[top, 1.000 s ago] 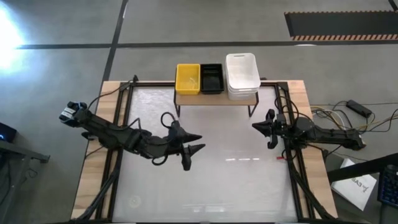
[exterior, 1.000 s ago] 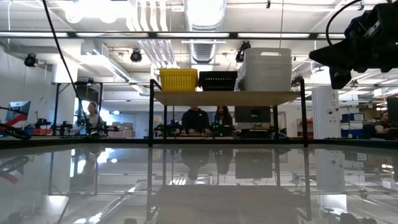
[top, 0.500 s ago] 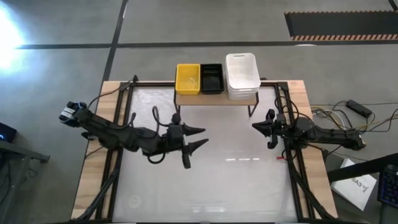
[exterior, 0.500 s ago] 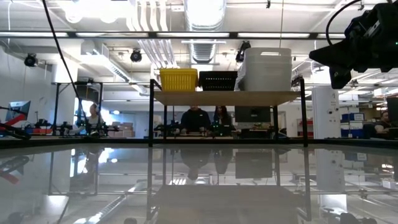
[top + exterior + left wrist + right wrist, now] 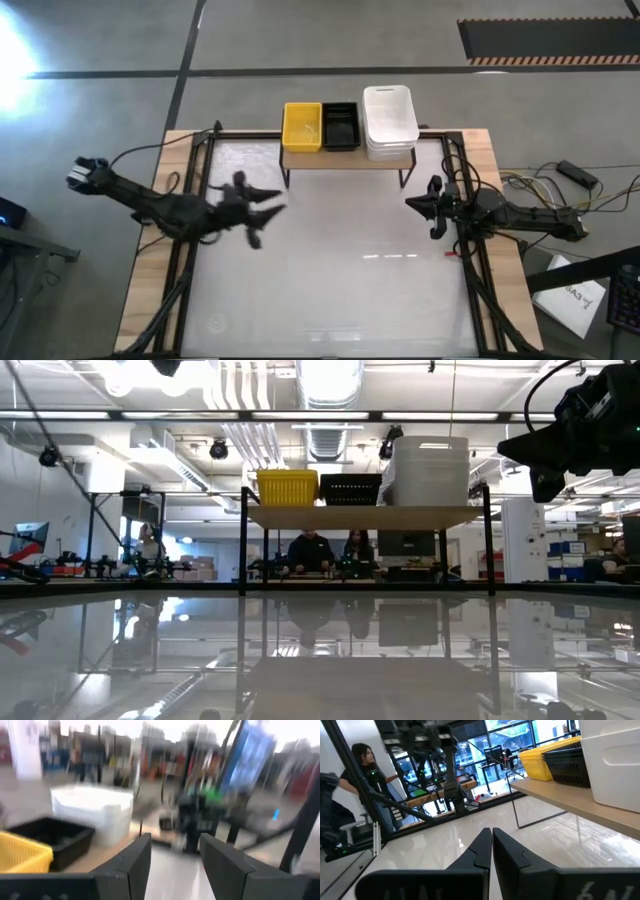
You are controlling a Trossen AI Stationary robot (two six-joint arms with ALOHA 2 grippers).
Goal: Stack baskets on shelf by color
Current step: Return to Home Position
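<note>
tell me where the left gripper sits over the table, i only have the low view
observer: The high view has the left gripper over the left part of the table, in front of the shelf and clear of it.
operator: open or shut
observer: Open. The left wrist view shows a wide gap between its fingers, with nothing in it.
operator: and the right one, i just see a dark lump top right
observer: The right gripper is near the table's right edge, pointing inward. In the right wrist view its fingers are pressed together, with nothing between them.
</note>
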